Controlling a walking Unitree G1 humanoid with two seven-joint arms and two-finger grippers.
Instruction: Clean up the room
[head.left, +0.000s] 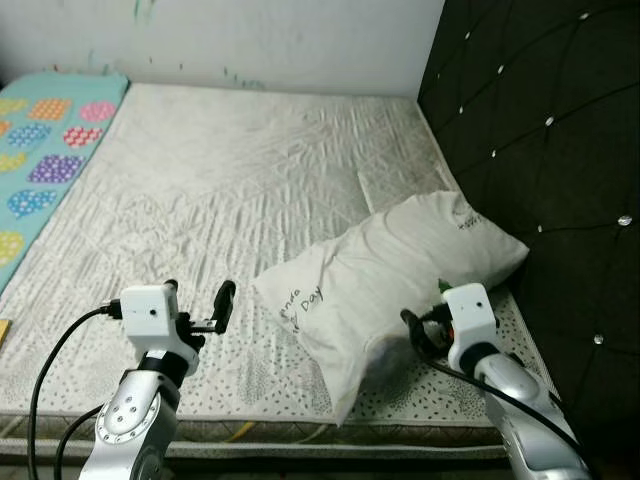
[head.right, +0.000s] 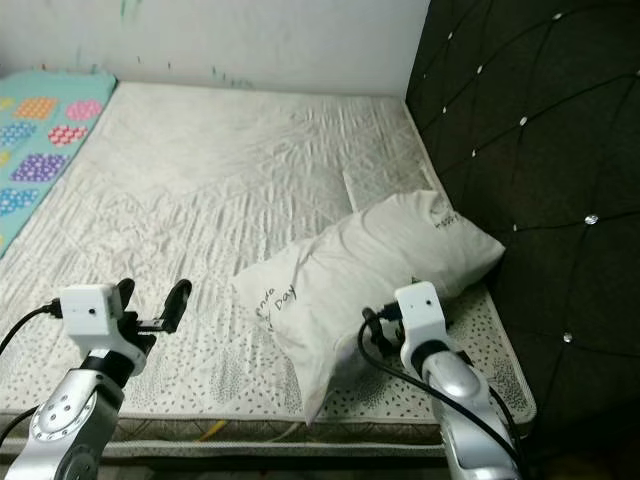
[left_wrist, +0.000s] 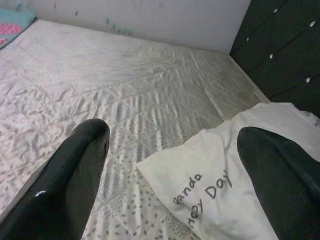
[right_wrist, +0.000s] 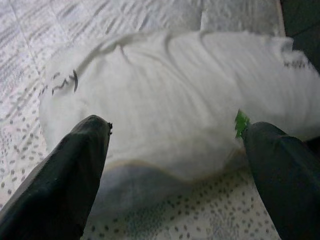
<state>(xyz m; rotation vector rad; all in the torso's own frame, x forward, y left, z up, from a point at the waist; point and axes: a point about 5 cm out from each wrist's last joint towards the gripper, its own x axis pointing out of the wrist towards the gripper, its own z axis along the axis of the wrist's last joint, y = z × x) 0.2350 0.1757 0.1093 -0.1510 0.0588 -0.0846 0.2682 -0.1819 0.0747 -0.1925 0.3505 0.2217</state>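
A white pillow (head.left: 390, 265) printed "Panda Happy Day" lies askew on the front right of the quilted mattress (head.left: 220, 180), its far end against the black headboard. My right gripper (head.left: 424, 318) is open at the pillow's near side, and its fingers (right_wrist: 75, 165) straddle the pillow's (right_wrist: 175, 100) lower edge beside a small green print (right_wrist: 241, 122). Over the mattress's front edge, my left gripper (head.left: 200, 298) stands open and empty, just left of the pillow's (left_wrist: 235, 165) printed corner.
A black tufted headboard (head.left: 540, 130) walls the right side. A turquoise blanket (head.left: 45, 150) with coloured hearts lies along the far left. A white wall (head.left: 250, 40) runs behind the bed. The mattress's front edge (head.left: 300, 430) is right below my arms.
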